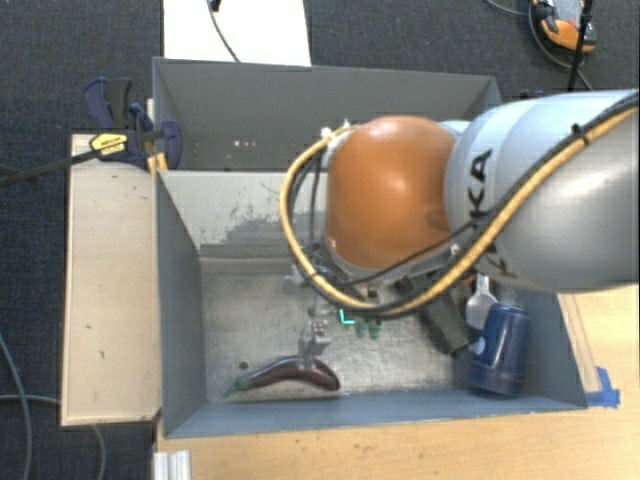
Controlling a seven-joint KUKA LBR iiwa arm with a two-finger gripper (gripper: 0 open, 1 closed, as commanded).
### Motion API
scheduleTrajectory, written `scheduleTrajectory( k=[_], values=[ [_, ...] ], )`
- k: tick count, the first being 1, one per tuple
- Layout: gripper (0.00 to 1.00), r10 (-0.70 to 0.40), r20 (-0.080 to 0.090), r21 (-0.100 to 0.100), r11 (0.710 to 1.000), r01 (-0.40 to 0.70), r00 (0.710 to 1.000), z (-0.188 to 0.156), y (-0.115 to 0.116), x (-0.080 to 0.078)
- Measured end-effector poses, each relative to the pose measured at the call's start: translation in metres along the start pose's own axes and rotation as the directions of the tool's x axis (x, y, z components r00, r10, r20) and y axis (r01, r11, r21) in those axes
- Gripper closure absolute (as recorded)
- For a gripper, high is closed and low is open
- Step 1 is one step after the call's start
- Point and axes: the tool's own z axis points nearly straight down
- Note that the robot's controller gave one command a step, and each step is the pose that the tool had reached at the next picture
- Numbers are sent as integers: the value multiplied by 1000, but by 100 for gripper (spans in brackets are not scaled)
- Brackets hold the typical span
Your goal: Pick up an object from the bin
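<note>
Gripper (316, 348) low over the dark curved piece

You were at the reach-in step of the pick. The gripper hung close to the floor of the bin (180, 298), right above the middle of a dark maroon, banana-shaped piece (290, 376) that lay flat along the front wall, left of centre. Its tip was touching the piece or just short of it; you could not tell which. Nor could you tell whether the gripper stood open or closed, since the arm's orange cover (390, 188) hid much of it. A blue bottle (497, 350) stood well apart in the front right corner. Your next move likely called for a straddle across the piece's narrow middle, a firm close, then a straight lift clear of the front wall.
</note>
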Motion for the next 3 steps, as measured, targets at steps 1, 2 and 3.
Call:
scheduleTrajectory(
  k=[1,2,3],
  values=[
    [0,6,8,-2,1000,-6,1000,-4,-1,-2],
    [0,-76,13,-2,997,76,997,24,-4,-1],
    [100,-278,7,0,960,278,960,153,-6,-8]
  ],
)
